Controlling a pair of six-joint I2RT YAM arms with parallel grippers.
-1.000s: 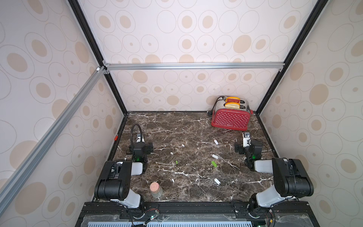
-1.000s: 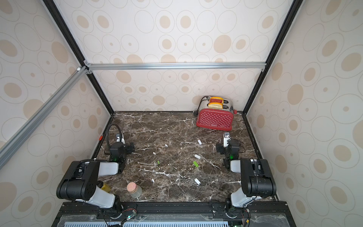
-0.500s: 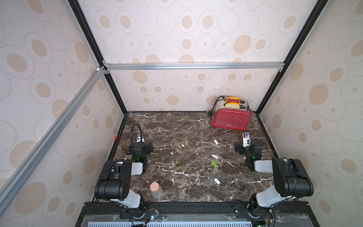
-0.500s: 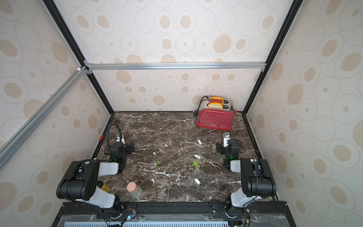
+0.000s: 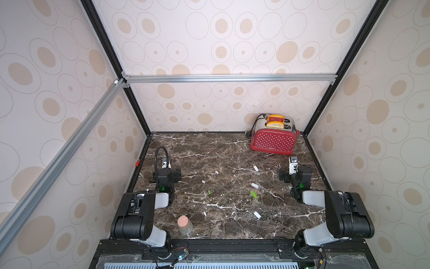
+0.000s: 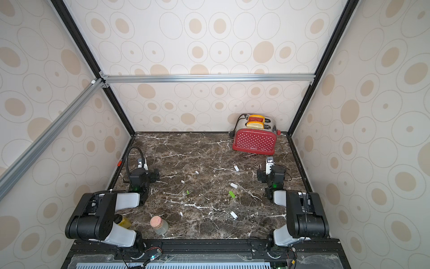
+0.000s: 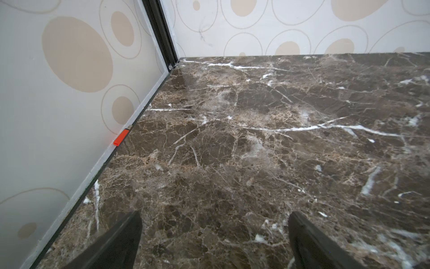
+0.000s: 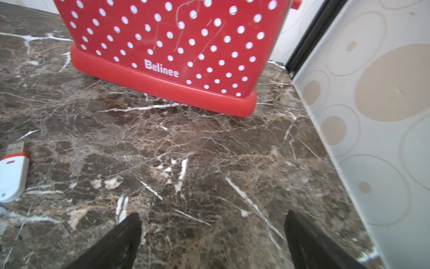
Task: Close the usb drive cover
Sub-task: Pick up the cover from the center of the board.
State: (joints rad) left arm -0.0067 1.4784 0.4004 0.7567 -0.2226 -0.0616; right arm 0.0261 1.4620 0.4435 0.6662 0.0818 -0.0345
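Observation:
Several small usb drives lie on the marble table between the arms: white ones [image 5: 256,168] [image 5: 255,185] [image 5: 257,215] and a green one [image 5: 253,194]. Small loose covers lie left of them, white [image 5: 216,172] [image 5: 203,181] and green [image 5: 209,192]. In the right wrist view a white usb drive [image 8: 12,177] with a red band shows its bare metal plug. The left gripper [image 7: 215,216] [image 5: 168,175] stands open over bare marble by the left wall. Facing the toaster, the right gripper [image 8: 213,217] [image 5: 293,175] is open too, with nothing between its fingers.
A red dotted toaster [image 5: 273,139] with toast stands at the back right. A corked glass jar [image 5: 185,224] stands near the front edge. A small red piece [image 7: 121,137] lies against the left wall. Patterned walls close in three sides of the table.

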